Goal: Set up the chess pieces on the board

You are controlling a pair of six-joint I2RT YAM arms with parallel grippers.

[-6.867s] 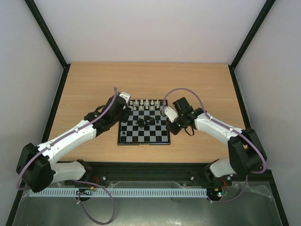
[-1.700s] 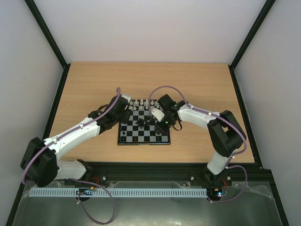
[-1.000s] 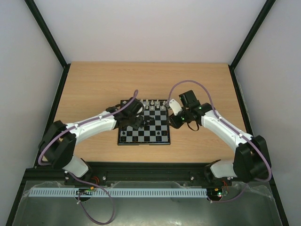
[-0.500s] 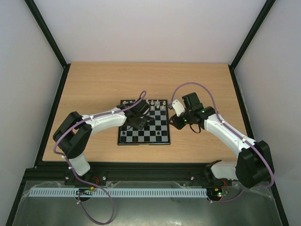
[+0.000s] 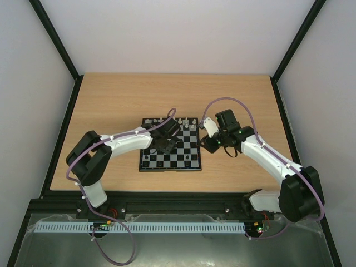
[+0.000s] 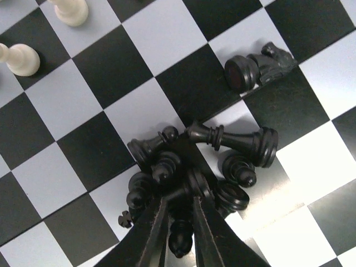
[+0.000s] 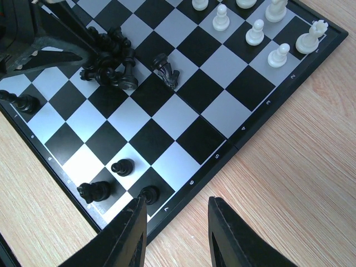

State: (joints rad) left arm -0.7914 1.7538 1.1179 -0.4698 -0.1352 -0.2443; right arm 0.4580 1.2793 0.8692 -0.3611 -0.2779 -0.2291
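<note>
**Desk:** While the left tool (image 6: 181, 201) sits pinched on one black piece (image 6: 179, 245) in the heap (image 6: 194, 161) at the middle of the board (image 5: 183, 157), how much of the set-up is done?

**Caption writer:** Only part. White chess pieces (image 7: 256, 31) stand upright along the board's far edge, in what look like two ranks. The left arm hides some of that side from above, so a full count is not possible. A few black men (image 7: 122, 166) stand by the near edge, dotted about rather than lined up.

**Desk:** And what is left?

**Caption writer:** Most of black, on this evidence. The heap lies tumbled over a few central squares, and a black knight (image 6: 258, 64) lies on its side just beside it. Each of these would have to be stood up on the near ranks.

**Desk:** The right tool (image 7: 177, 225)?

**Caption writer:** With its jaws apart and empty, it hangs over the bare counter (image 7: 289, 183) just off the board's right edge. The board itself lies mid-counter, between the two arms.
</note>
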